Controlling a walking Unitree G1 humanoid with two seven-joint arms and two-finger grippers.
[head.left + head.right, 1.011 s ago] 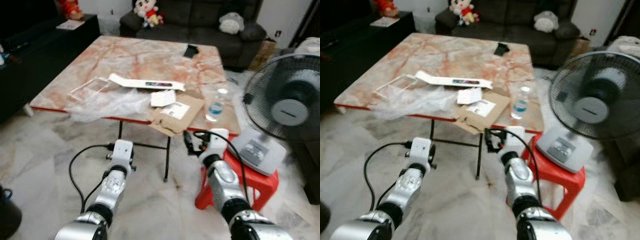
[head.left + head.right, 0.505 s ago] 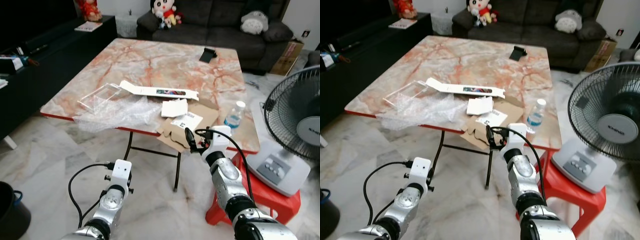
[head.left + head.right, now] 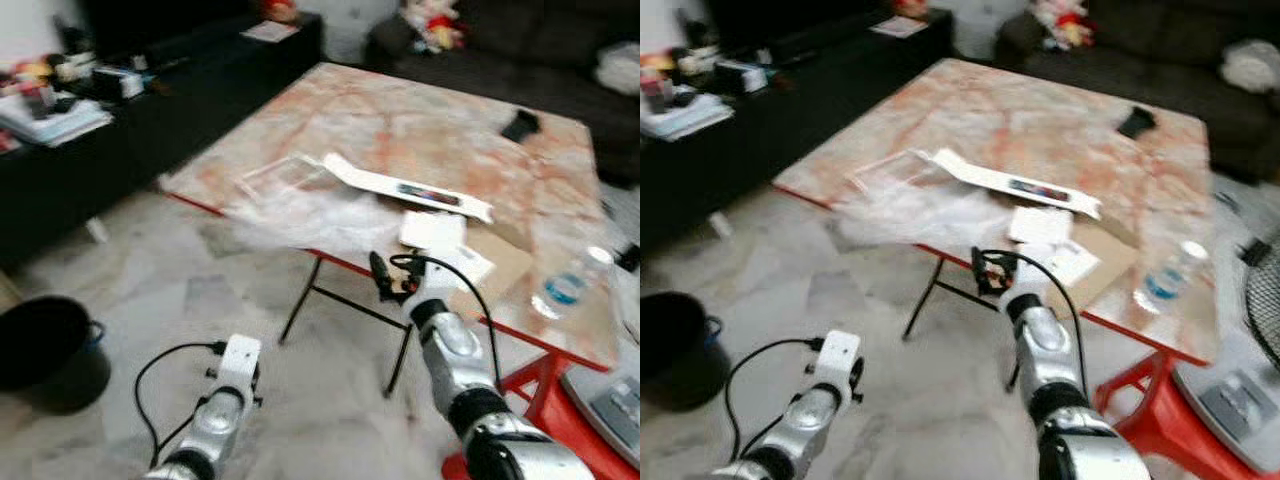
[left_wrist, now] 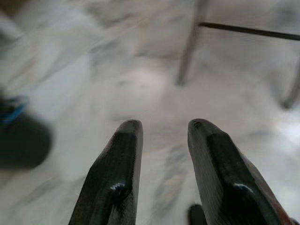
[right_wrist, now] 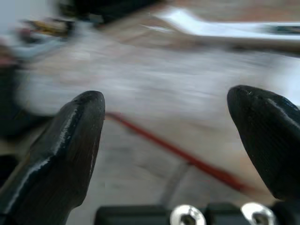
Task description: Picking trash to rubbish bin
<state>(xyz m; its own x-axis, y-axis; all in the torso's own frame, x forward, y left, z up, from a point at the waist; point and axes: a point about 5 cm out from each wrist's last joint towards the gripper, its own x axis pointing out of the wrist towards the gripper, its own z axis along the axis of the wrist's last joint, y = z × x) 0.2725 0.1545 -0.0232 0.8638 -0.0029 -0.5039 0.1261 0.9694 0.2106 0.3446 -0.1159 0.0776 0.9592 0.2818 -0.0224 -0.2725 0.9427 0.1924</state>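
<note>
Nothing is binned yet. The right tool, fingers spread and empty, hangs just short of the crumpled clear plastic wrap on the marble-patterned tabletop. The left tool (slightly parted) hangs low; the round black rubbish bin sits well beyond it.

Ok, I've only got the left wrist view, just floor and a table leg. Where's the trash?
Observer: On the marble table, by its front edge, lies a crumpled clear plastic sheet.
Operator: Is the right gripper on it?
Observer: No. The right gripper is open and holds nothing, raised in front of the table edge beside the plastic.
Operator: And the bin?
Observer: A black bin stands on the floor at the robot's left, farther left than your left gripper.
</note>
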